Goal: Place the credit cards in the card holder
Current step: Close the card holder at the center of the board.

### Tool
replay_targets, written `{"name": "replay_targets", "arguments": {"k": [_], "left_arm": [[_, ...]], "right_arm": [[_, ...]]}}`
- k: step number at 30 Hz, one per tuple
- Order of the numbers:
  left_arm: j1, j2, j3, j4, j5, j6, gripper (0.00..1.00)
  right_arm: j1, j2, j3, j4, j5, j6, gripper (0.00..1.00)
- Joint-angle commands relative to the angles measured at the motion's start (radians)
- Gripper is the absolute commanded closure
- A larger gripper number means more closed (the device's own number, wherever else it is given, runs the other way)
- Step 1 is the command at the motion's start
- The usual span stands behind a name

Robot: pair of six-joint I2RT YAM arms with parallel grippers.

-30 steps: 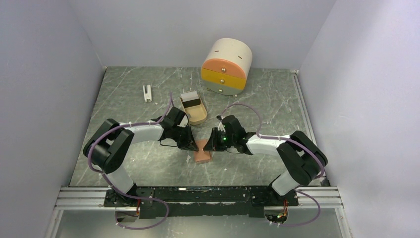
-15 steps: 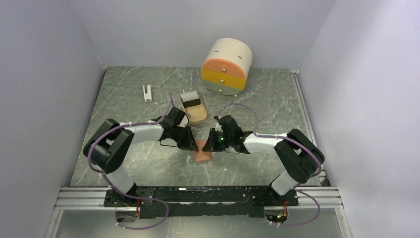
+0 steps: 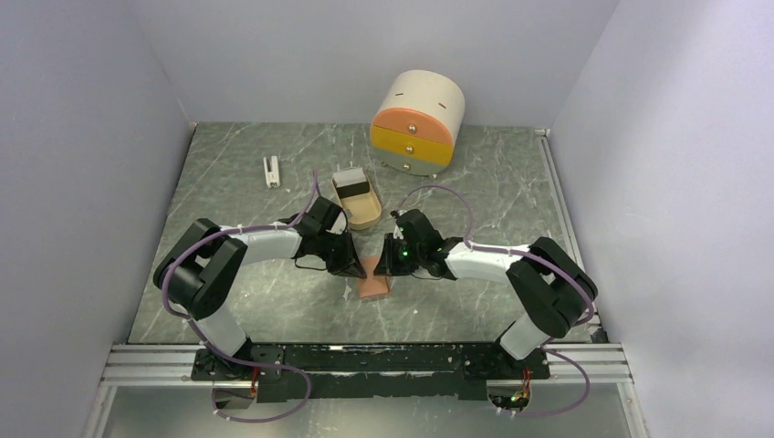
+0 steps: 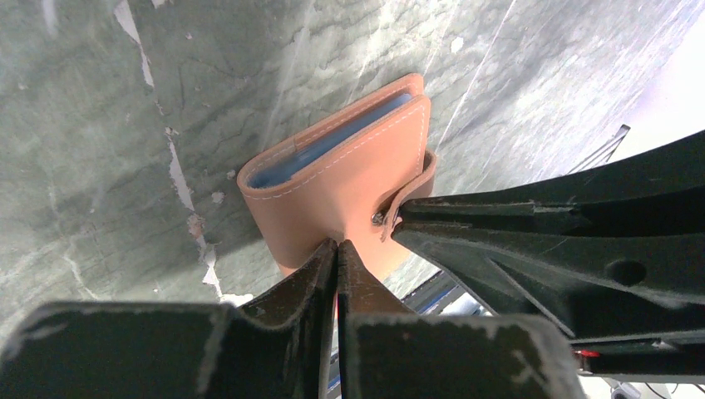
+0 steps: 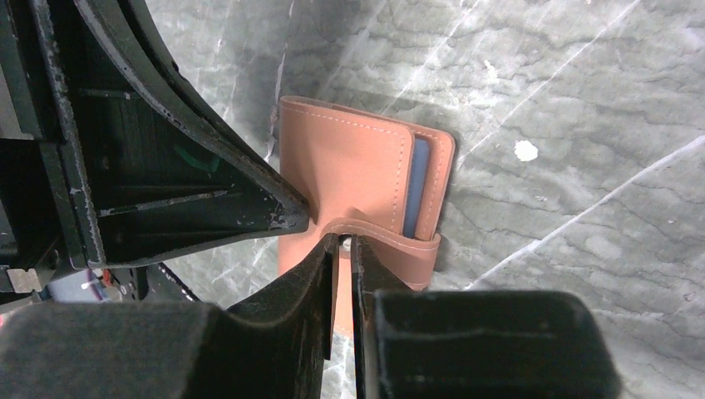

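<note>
The salmon-pink card holder lies folded shut on the table between both grippers. A pale bluish card edge shows inside it, also in the right wrist view. My left gripper is shut, its tips resting on the holder's cover. My right gripper is shut on the holder's snap strap, which wraps over the cover. From above, the left gripper and right gripper meet over the holder. A grey-white card and a dark card sit in the beige tray.
The beige oval tray stands just behind the grippers. A small white upright block is at the back left. A round cream cabinet with orange and yellow drawers stands at the back. Walls close the left, right and back sides.
The right arm has shifted slightly left and forward at the holder. The left arm and the holder have stayed in place.
</note>
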Motion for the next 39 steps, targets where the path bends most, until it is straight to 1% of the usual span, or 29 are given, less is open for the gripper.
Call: {"name": "replay_targets", "arguments": {"k": [1,10,20,27,32,34,39], "left_arm": [[-0.015,0.006,-0.013,-0.044,-0.031,0.012,0.89],[-0.016,0.003,-0.016,-0.046,-0.033,0.012,0.9],[-0.016,0.003,-0.023,-0.036,-0.025,0.011,0.89],[-0.016,-0.025,-0.051,-0.015,-0.015,-0.008,0.89],[-0.016,-0.012,-0.065,0.003,-0.001,-0.02,0.9],[-0.016,-0.015,-0.078,0.019,0.007,-0.028,0.9],[-0.017,-0.01,-0.084,0.021,0.006,-0.032,0.89]], "right_arm": [[0.03,0.016,0.026,-0.039,0.042,-0.021,0.85],[0.058,0.04,0.051,-0.074,0.081,-0.025,0.85],[0.089,0.068,0.116,-0.213,0.188,-0.056,0.86],[0.122,0.141,0.152,-0.3,0.225,-0.065,0.86],[0.135,0.191,0.174,-0.336,0.244,-0.069,0.86],[0.149,0.198,0.188,-0.368,0.284,-0.071,0.86],[0.159,0.199,0.181,-0.415,0.317,-0.076,0.86]]}}
